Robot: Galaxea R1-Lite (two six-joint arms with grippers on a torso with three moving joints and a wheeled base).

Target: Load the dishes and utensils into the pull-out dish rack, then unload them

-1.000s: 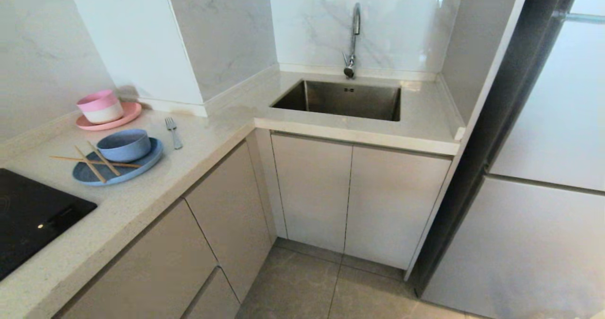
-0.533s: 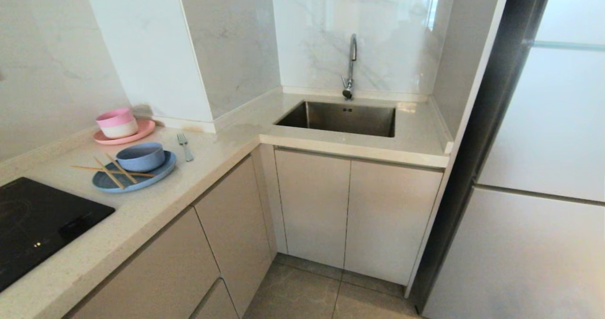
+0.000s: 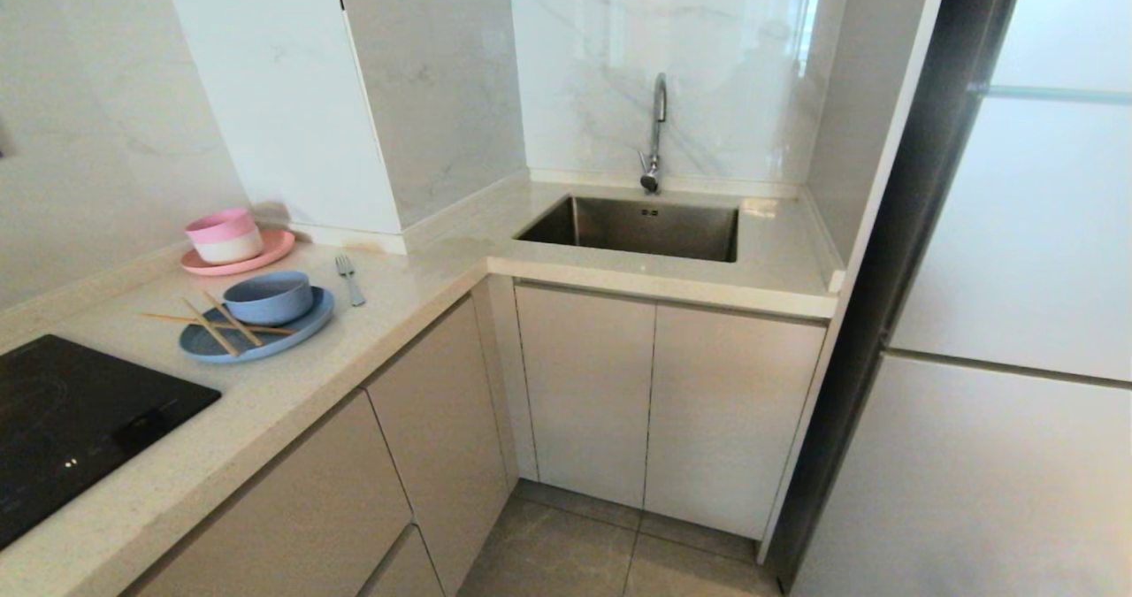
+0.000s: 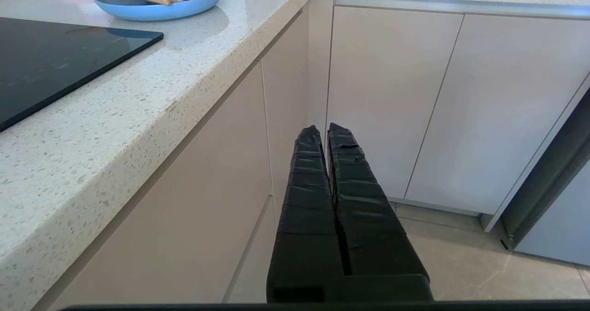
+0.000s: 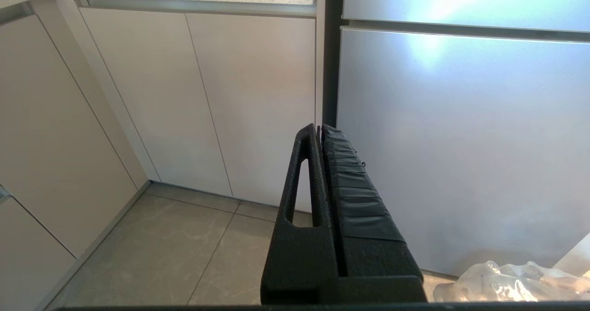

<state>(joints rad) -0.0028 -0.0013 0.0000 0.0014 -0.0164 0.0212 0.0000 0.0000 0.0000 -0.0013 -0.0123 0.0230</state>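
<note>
Bowl [image 3: 268, 296] w/ chopsticks [image 3: 221, 321] on blue plate [image 3: 301, 327], counter [image 3: 292, 385]; left gripper [image 4: 322, 133] & right gripper [image 5: 320, 131] fingers pressed together, empty.

Head high over counter [image 3: 265, 402]; wrists low, facing cabinets [image 4: 382, 94].

A home kitchen: a speckled stone bench [image 3: 265, 402] runs round a corner, with a steel sink [image 3: 637, 225] and tap [image 3: 654, 133] at the far side, a black hob [image 3: 71, 420] near left, beige cabinets [image 3: 654, 402] below, marble wall tiles, and a tall fridge [image 3: 1017, 314] on the right.
</note>
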